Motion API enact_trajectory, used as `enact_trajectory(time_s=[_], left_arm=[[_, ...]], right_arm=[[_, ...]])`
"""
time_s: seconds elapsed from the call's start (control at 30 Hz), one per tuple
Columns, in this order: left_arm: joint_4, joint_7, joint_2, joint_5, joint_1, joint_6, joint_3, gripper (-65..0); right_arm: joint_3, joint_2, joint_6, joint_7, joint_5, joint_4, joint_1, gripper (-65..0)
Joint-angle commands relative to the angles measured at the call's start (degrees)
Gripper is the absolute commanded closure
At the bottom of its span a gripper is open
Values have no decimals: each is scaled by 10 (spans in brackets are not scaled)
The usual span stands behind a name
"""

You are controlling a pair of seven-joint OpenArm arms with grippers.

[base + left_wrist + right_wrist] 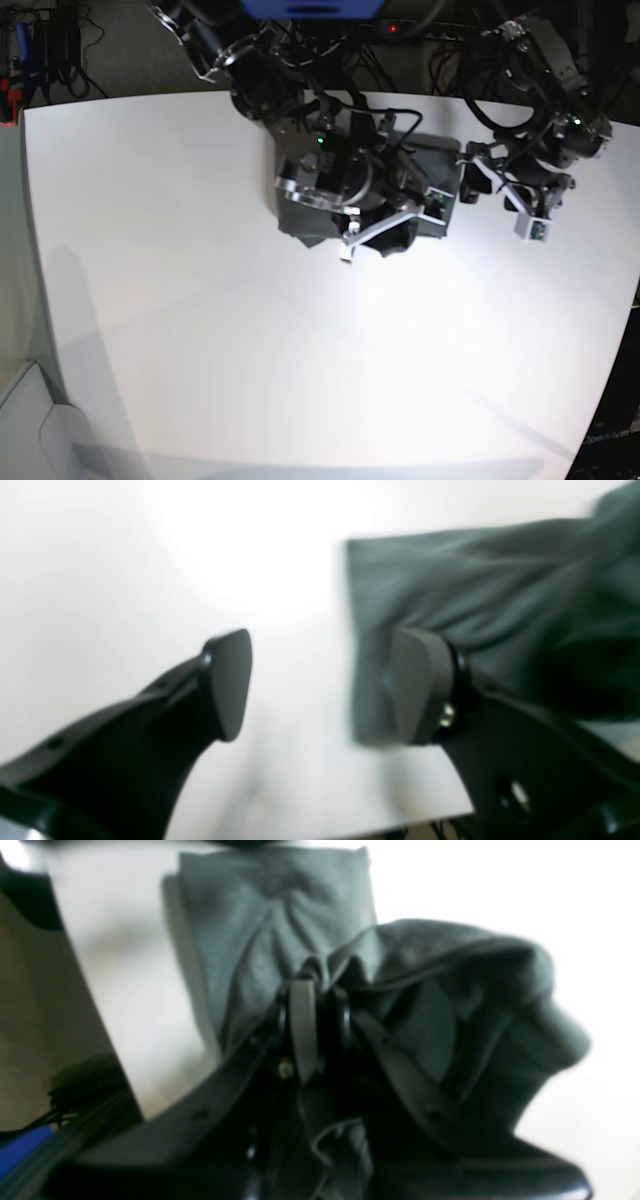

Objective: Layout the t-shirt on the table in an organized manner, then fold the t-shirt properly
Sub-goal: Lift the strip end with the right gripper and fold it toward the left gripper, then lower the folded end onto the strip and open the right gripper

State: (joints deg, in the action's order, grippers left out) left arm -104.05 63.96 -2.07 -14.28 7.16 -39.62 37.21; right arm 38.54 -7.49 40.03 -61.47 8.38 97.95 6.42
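The dark grey t-shirt (420,165) lies bunched in a heap near the far edge of the white table (200,300). In the right wrist view my right gripper (320,1025) is shut on a raised fold of the t-shirt (280,915), and cloth drapes over its right side. In the left wrist view my left gripper (325,685) stands open with only bare table (125,555) between its fingers. A flat straight-edged part of the t-shirt (475,590) lies just behind its right finger (420,685). In the base view the left gripper (500,200) sits just right of the heap.
Cables and dark equipment (450,40) crowd the floor beyond the table's far edge. The table's edge (400,825) runs close below the left gripper. Left of the table in the right wrist view are cables and a blue object (20,1145).
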Motion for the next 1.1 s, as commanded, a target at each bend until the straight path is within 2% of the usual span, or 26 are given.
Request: enact_trajectory(time_s=[0.0,0.1,0.23,0.3,0.37,0.47,0.53,0.63,0.87,0.93,1.07], left_arm=[[-16,-11,3,-4,-5,-1,16,-426],[-10,-11,11,-3,-4,-1,70,-425],[-3,-11,28,-2,-4,-2,99,-408],[-2,-11,40,-2,-4,-2,104,-347],[-2,-11,46,-2,-3,-2,104,-260],[-2,-11,46,-2,-3,-2,104,-139],[-1,-11,46,-2,-3,-2,104,-90],[-1,-12,43,-2,-5,-2,100,-88],[-1,-12,41,-2,-9,-2,100,-90],[-1,-12,41,-2,-6,-2,100,-90],[-1,-12,40,-2,-4,-3,100,-90]], right_arm=[[1,-9,0,10,-5,11,15,0],[3,-12,0,14,-5,10,22,0],[4,-15,0,15,-6,-15,41,0],[4,-15,0,15,-6,-31,52,0],[4,-15,0,16,-6,-40,58,0],[4,-15,0,41,-6,-43,59,0],[4,-15,0,45,-6,-43,58,0],[13,-15,0,46,-6,-43,58,0],[84,-15,0,47,-6,-44,62,-2],[91,-15,0,47,-6,-44,63,-20],[91,-15,0,48,-5,-59,80,-98]])
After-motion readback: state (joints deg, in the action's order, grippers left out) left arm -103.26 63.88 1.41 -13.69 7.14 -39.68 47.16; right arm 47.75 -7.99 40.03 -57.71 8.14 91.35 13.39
